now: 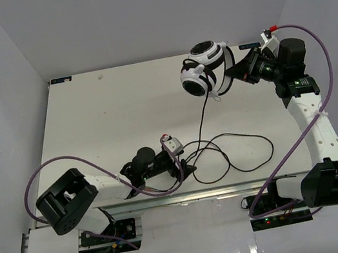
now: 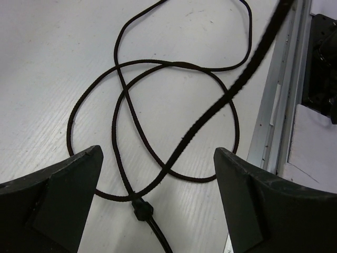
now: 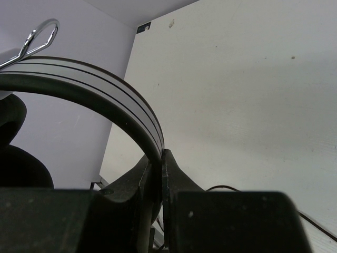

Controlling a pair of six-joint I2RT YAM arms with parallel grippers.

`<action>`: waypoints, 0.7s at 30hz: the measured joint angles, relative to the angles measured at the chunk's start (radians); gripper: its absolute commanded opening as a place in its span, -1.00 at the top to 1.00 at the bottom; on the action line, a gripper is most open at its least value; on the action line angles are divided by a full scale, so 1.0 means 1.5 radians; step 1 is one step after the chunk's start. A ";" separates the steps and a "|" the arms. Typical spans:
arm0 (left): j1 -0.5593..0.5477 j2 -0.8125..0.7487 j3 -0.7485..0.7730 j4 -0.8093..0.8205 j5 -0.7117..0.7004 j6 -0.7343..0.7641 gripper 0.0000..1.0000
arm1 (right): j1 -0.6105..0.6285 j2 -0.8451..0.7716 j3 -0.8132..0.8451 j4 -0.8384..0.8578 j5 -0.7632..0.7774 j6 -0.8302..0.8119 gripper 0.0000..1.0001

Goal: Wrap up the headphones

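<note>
The white headphones [image 1: 204, 68] with black pads hang in the air at the back right. My right gripper [image 1: 237, 72] is shut on their headband [image 3: 105, 89]; the jaws pinch the band edge-on. The thin black cable [image 1: 226, 155] drops from the headphones and lies in loose loops on the table near the front. My left gripper [image 1: 186, 166] is open and low over those loops. In the left wrist view the cable [image 2: 158, 68] crosses itself between the fingers [image 2: 63, 200], with a small black joint piece [image 2: 141, 208] just ahead of them.
The table's front metal rail [image 2: 274, 121] runs just in front of the cable loops. Purple arm cables [image 1: 58, 166] arc beside both arms. White walls enclose the table on three sides.
</note>
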 measured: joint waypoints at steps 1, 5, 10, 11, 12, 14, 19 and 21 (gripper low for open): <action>0.000 0.017 0.000 0.024 -0.003 -0.003 -0.87 | 0.000 0.000 0.000 0.000 -0.002 0.001 0.85; 0.000 0.095 0.017 0.089 -0.013 -0.017 -0.29 | 0.000 0.000 0.003 0.002 -0.013 0.010 0.85; 0.000 0.164 0.060 0.115 -0.014 -0.032 0.90 | -0.001 -0.001 0.009 0.003 -0.026 0.016 0.85; 0.000 0.168 0.063 0.118 -0.014 -0.031 0.95 | -0.002 -0.001 0.010 0.003 -0.030 0.017 0.85; 0.000 0.168 0.063 0.119 -0.013 -0.032 1.00 | -0.003 -0.002 0.012 0.003 -0.034 0.017 0.85; 0.002 0.168 0.063 0.118 -0.008 -0.031 1.00 | -0.005 -0.003 0.013 0.007 -0.049 0.006 0.85; 0.028 0.147 0.070 0.059 0.049 -0.011 1.00 | -0.006 -0.028 0.013 0.025 -0.112 -0.114 0.85; 0.051 0.140 0.088 0.012 0.081 0.004 1.00 | -0.005 -0.047 0.013 0.024 -0.146 -0.178 0.85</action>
